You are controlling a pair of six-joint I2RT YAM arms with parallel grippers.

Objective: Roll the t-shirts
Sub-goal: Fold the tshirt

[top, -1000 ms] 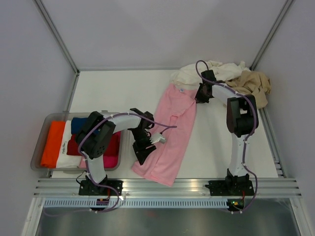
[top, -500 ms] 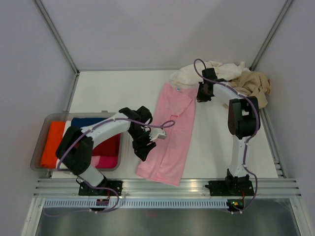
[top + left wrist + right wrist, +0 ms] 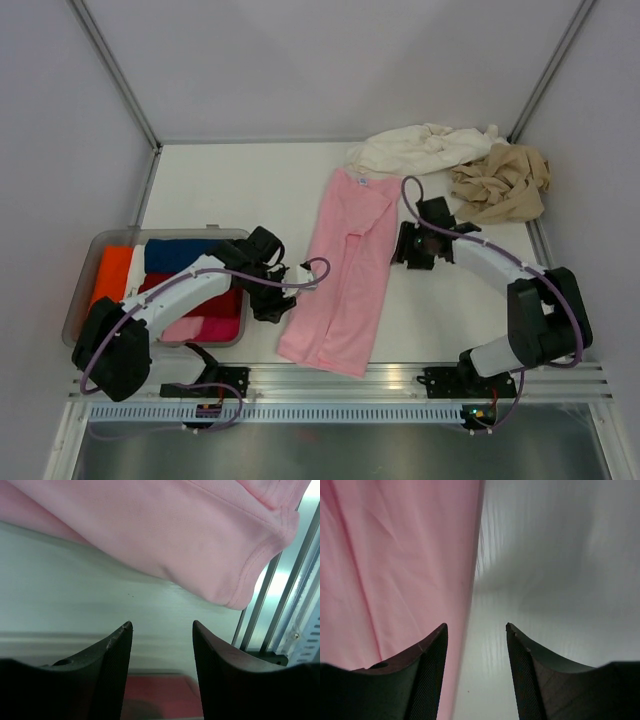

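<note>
Pink t-shirt (image 3: 345,270) flat between left tool (image 3: 273,303) and right tool (image 3: 408,246), both spread

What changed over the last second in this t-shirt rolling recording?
The left gripper drew back leftward off the light pink cotton t-shirt as its arm sank low; it now sits open beside the left edge. The right gripper left the collar end and swung nearer, open at the right edge. The pink shirt barely shifted. The cream-white shirt, tan-beige shirt and clear grey plastic tray stayed put.
</note>
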